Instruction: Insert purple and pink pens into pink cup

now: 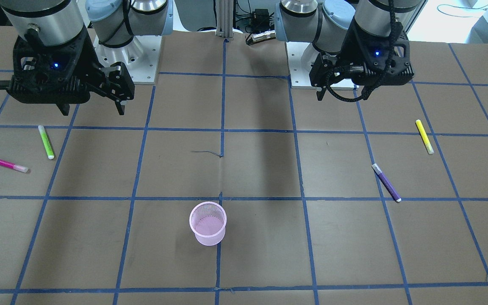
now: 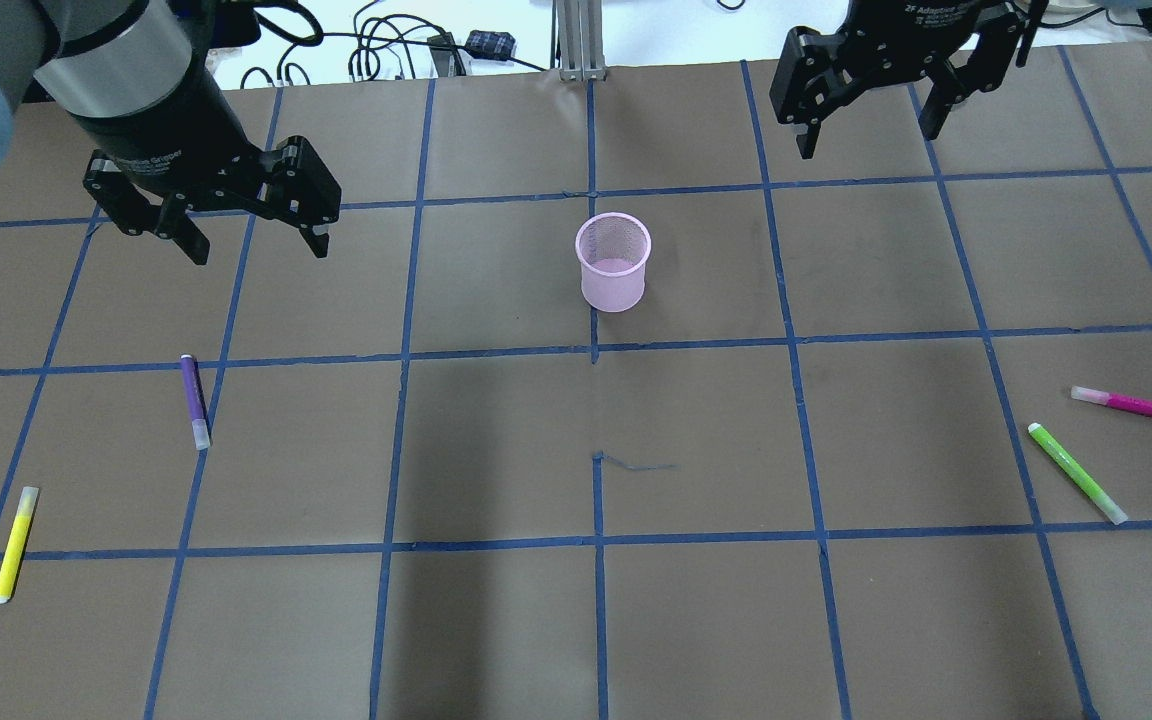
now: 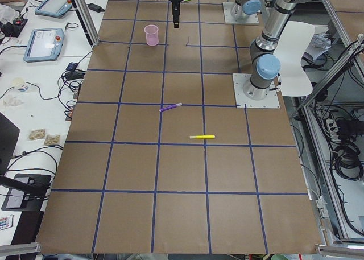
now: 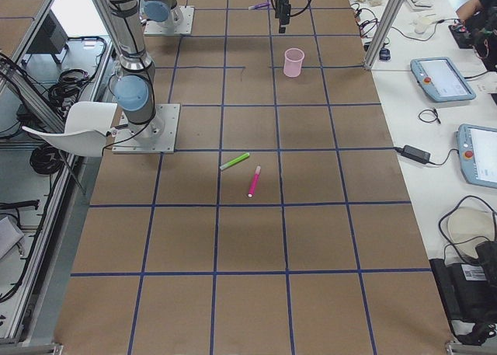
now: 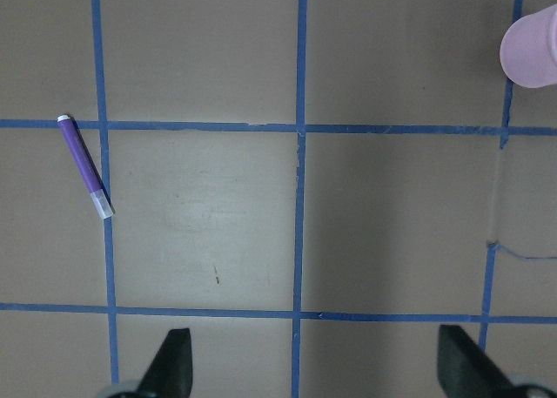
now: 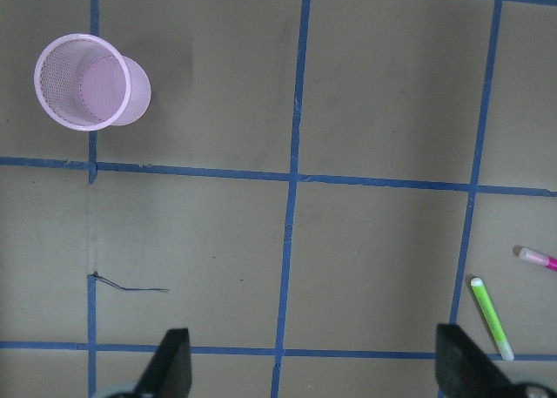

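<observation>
Both my left end effector (image 2: 258, 252) and right end effector (image 2: 866, 140) gape, empty. The mesh pink cup (image 2: 614, 262) stands upright; a clear-capped purple pen (image 2: 194, 400) lies well left of it, the pink pen (image 2: 1134, 404) well right.

A brown tabletop (image 2: 496, 620) is ruled into large squares by blue tape (image 2: 706, 541), and broad soft shadows lie across its middle. A white chair (image 3: 297, 55) stands off one long side near loose black cables (image 3: 341, 152). Along the other side runs a white bench (image 3: 25, 109) carrying two blue-edged tablets (image 3: 42, 44), with an aluminium post (image 2: 576, 40) at the tabletop's edge.
</observation>
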Controlling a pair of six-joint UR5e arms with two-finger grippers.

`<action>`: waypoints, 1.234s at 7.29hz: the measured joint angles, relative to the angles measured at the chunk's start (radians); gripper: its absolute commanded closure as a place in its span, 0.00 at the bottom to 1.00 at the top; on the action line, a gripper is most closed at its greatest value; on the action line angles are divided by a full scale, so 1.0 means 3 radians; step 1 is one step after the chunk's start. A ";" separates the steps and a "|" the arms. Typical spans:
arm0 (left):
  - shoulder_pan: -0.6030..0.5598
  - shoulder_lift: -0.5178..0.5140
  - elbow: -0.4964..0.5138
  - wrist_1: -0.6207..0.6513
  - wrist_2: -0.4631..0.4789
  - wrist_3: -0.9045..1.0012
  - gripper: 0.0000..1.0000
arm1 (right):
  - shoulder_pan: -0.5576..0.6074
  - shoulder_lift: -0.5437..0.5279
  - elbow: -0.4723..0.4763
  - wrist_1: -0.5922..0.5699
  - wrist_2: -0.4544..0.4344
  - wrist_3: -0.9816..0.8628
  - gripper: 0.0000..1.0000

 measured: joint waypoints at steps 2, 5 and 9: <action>0.0000 0.0000 0.0000 0.0000 0.0000 0.0000 0.00 | -0.0002 0.0016 -0.0006 -0.0059 0.0275 0.0016 0.00; 0.0000 0.0001 -0.0003 0.0000 0.0000 0.0001 0.00 | -0.0030 0.0033 0.0025 -0.0224 0.0424 -0.0104 0.00; 0.0183 -0.0069 -0.0072 0.0000 0.0001 0.0006 0.00 | -0.0852 -0.0119 0.0007 -0.0013 0.0137 -0.2045 0.00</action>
